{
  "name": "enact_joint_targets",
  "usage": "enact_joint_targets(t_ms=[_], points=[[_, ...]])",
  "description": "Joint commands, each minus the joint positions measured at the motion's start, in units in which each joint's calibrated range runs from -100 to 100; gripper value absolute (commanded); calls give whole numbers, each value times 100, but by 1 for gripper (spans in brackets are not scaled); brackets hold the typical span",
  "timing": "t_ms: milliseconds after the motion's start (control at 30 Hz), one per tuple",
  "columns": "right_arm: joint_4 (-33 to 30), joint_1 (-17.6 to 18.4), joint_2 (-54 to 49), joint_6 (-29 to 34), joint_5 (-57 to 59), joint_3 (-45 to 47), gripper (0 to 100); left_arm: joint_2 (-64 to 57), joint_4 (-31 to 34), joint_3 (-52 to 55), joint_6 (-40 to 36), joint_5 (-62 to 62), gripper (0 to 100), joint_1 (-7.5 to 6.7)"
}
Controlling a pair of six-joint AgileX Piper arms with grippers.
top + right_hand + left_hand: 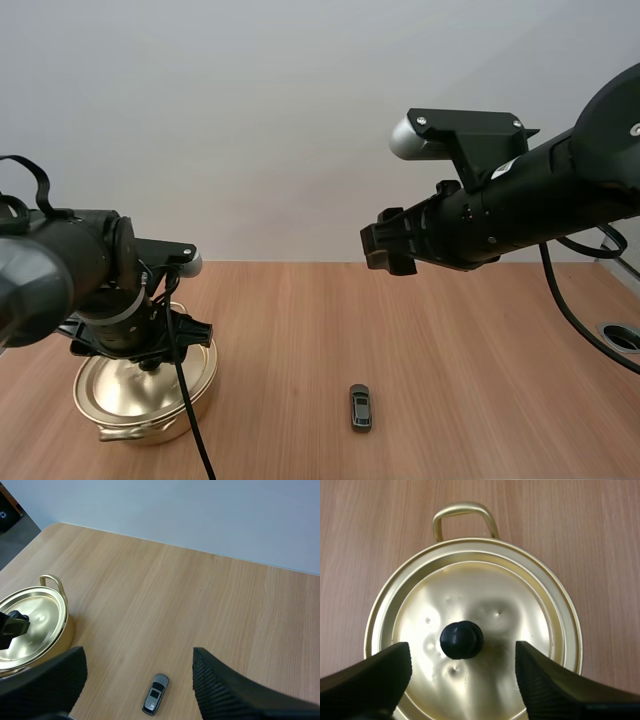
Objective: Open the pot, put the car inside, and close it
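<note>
Hovering over the pot (160, 425), your left gripper (462, 660) stands spread around the black knob (461, 639) of the lid (485, 595) (not yet touching). Close off-centre and the knob may slip free. The car (360, 406) lies on the table (450, 330), well apart from the pot, below your right gripper (137, 667), also spread.

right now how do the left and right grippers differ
The left gripper sits low over the lid, fingers either side of its black knob; the right gripper hangs high above the table. The left gripper points down at the lid; the right gripper faces bare wood near the car. Both are open, holding nothing.
</note>
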Motion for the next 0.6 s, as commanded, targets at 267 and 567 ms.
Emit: enact_joint_targets(t_ms=[267,567], points=[[-1,3,6,-7,6,1,100,4,36,2,-241,174,26,3],[-1,3,6,-7,6,1,100,4,58,2,-241,30,24,3]])
